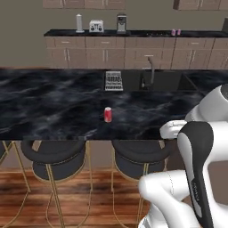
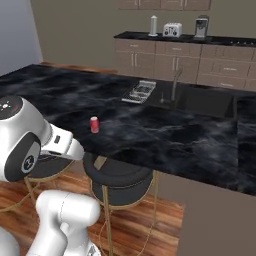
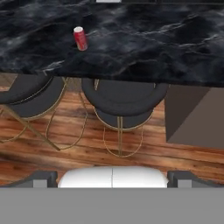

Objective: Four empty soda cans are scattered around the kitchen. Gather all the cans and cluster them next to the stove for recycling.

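Red can (image 1: 107, 114) upright on black tabletop (image 1: 53, 107), near front edge, above stools (image 1: 53, 158); at 11 o'clock in hand view (image 3: 79, 38). Two purple cans (image 1: 176, 32) on far tabletop at 1 o'clock. Fingers (image 3: 41, 177) spread wide, holding nothing, well short of can.

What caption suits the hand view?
A red soda can stands on the black marble counter above two round stools.
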Controlling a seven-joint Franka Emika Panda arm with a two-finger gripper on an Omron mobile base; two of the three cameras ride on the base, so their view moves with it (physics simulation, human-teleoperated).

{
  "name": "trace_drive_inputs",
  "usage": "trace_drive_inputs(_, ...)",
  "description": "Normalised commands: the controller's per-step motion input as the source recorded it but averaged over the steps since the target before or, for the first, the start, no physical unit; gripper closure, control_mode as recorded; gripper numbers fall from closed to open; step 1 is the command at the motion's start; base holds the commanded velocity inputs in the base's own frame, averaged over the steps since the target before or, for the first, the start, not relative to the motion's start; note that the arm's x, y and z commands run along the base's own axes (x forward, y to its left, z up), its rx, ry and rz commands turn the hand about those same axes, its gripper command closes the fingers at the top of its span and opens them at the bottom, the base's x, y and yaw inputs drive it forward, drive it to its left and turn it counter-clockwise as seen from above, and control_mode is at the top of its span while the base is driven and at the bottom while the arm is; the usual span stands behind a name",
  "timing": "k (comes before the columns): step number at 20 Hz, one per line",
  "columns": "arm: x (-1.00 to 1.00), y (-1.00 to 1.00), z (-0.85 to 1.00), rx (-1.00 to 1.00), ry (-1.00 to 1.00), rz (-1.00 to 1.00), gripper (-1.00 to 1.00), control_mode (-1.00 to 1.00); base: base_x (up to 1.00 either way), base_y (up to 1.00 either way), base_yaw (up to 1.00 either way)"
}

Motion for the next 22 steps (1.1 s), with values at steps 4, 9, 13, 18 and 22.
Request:
trace_drive_inputs(4, 0.0, 0.0, 0.0, 0.0, 0.0, 0.0, -1.0, 1.0, 0.0, 0.78, -0.14)
trace_drive_inputs(9, 0.0, 0.0, 0.0, 0.0, 0.0, 0.0, -1.0, 1.0, 0.07, 0.67, -0.14)
trace_drive_inputs(13, 0.0, 0.0, 0.0, 0.0, 0.0, 0.0, -1.0, 1.0, 0.27, 0.45, -0.15)
trace_drive_inputs(18, 0.0, 0.0, 0.0, 0.0, 0.0, 0.0, -1.0, 1.0, 0.28, 0.18, -0.12)
trace_drive_inputs(22, 0.0, 0.0, 0.0, 0.0, 0.0, 0.0, -1.0, 1.0, 0.31, 0.04, -0.07)
